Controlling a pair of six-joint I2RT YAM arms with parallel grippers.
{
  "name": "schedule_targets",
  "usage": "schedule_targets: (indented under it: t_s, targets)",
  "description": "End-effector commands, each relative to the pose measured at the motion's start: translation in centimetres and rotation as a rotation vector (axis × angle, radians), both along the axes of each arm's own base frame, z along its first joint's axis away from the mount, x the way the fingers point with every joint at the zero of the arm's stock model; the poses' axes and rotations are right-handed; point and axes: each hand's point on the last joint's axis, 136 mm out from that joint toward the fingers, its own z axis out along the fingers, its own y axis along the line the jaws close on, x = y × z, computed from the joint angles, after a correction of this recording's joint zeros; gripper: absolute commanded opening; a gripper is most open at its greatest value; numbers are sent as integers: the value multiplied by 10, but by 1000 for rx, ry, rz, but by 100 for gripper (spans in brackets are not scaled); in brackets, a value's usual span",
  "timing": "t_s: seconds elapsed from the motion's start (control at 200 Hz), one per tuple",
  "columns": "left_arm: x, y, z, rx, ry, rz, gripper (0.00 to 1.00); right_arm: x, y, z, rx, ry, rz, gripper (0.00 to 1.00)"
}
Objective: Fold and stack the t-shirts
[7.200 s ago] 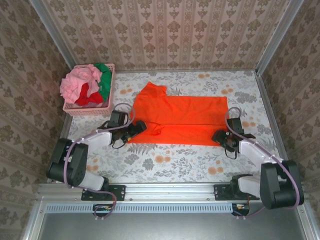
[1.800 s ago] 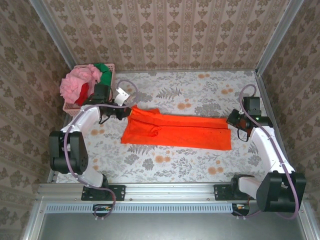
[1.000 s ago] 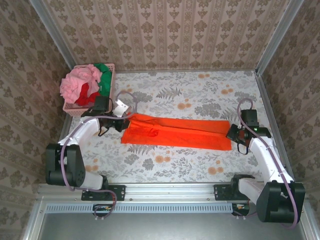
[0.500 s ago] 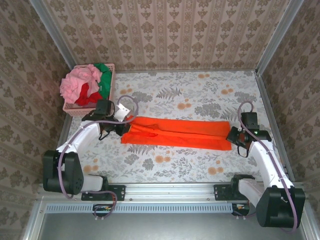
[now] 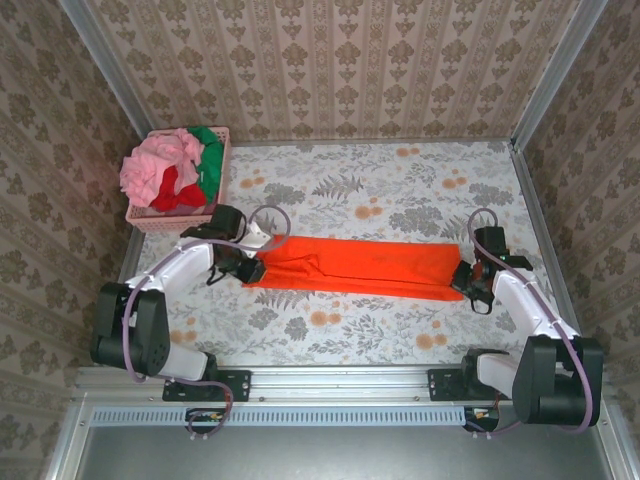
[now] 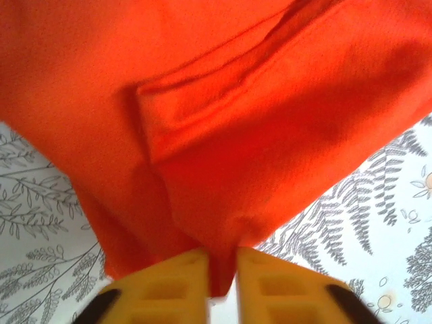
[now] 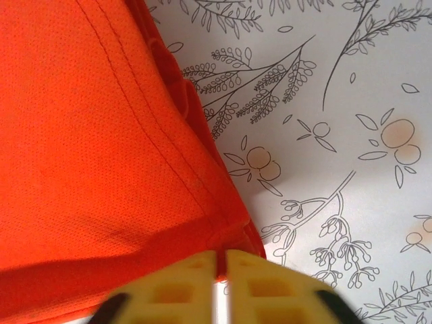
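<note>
The orange t-shirt (image 5: pixel 360 267) lies as a long narrow band across the middle of the floral table (image 5: pixel 400 190), stretched between the 2 arms; the left gripper (image 5: pixel 252 268) pinches its left end and the right gripper (image 5: pixel 463 281) its right end, both low at the cloth. This reads as a lengthwise fold being laid down; to do it well, hold both ends equally taut and level, set the carried edge flush with the layer beneath, and release both together so no slack bunches mid-span. The left wrist view adds yellow fingers (image 6: pixel 165 283) closed to a slit on a doubled corner, a creased flap above; the right wrist view shows a stitched hem corner nipped tight. The top view adds the pink basket (image 5: pixel 175 220) at far left, its heaped shirts (image 5: pixel 165 170) well apart from the band.
</note>
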Motion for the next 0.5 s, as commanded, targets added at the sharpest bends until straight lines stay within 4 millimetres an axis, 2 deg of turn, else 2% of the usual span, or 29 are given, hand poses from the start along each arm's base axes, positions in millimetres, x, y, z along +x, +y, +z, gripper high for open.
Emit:
schedule_targets:
  t_s: [0.0, 0.06, 0.1, 0.145, 0.225, 0.325, 0.38, 0.435, 0.455, 0.495]
  targets:
    - [9, 12, 5, 80, -39, 88, 61, 12, -4, 24, -12, -95, -19, 45]
    - [13, 10, 14, 54, -78, 112, 74, 17, -2, 37, -8, -148, -1, 63]
    - [13, 9, 20, 37, -92, 122, 78, 21, 0, 45, -4, -177, 11, 71]
    - [16, 7, 28, 16, -113, 143, 81, 25, 3, 52, 4, -198, 27, 75]
    - [24, 2, 45, -22, -164, 224, 88, 37, 7, 58, 7, -220, 56, 77]
    - [35, -18, 60, -123, -204, 359, 95, 56, 20, 53, 29, -203, 100, 77]
    - [35, -30, 58, -181, -185, 424, 100, 69, 31, 49, 36, -193, 126, 77]
    - [38, -35, 54, -225, -170, 512, 100, 82, 44, 45, 40, -196, 152, 77]
    - [34, -45, 51, -245, -157, 516, 100, 86, 48, 42, 42, -194, 157, 77]
    - [33, -50, 46, -272, -145, 565, 100, 94, 56, 37, 53, -193, 162, 76]
